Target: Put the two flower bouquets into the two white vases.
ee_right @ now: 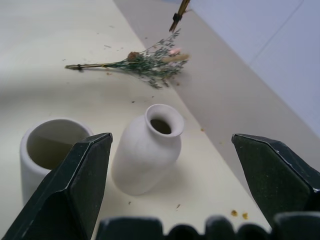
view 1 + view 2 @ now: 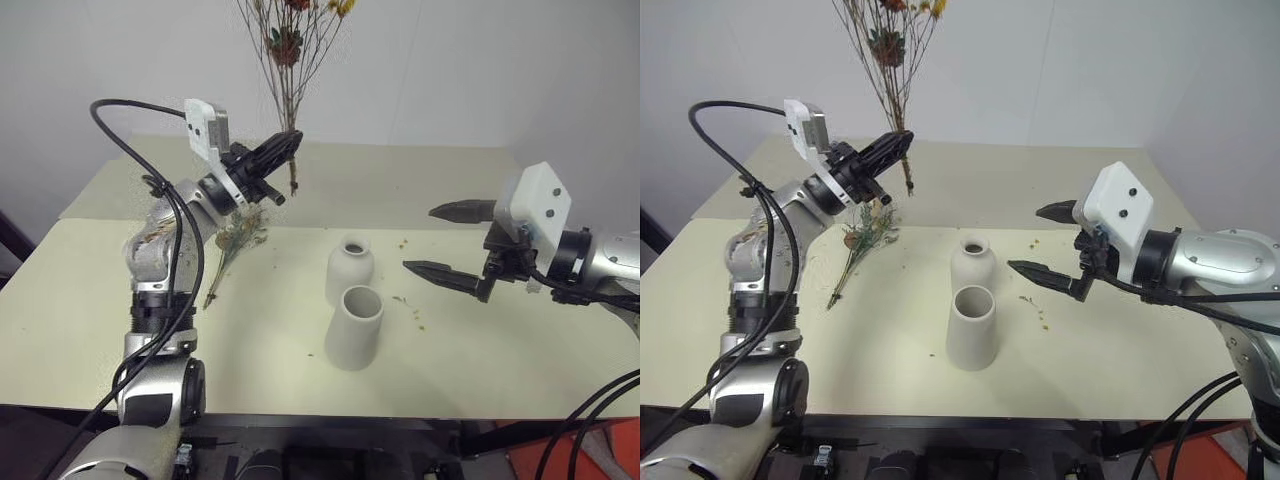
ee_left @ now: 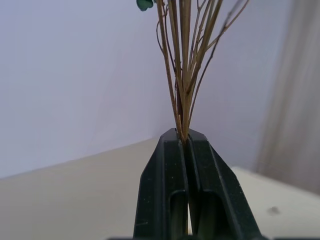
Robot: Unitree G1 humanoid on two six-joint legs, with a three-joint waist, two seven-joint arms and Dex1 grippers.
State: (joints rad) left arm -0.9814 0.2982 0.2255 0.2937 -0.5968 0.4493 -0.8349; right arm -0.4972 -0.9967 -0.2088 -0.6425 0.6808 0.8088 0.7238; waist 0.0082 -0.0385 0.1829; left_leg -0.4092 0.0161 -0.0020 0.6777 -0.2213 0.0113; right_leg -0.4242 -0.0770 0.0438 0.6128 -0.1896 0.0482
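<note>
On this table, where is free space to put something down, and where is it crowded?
Free: the wide strip of table between the bunch lying flat and the near edge; also the back part behind the vases. Some room lies right of the tall vase, under the open right gripper. Crowded: the middle, where the short vase stands close behind the tall one.

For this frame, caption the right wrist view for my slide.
Open right tool faces the short vase and tall vase; grey-green bouquet lies on the table behind.

Left end effector clamped — right agape.
</note>
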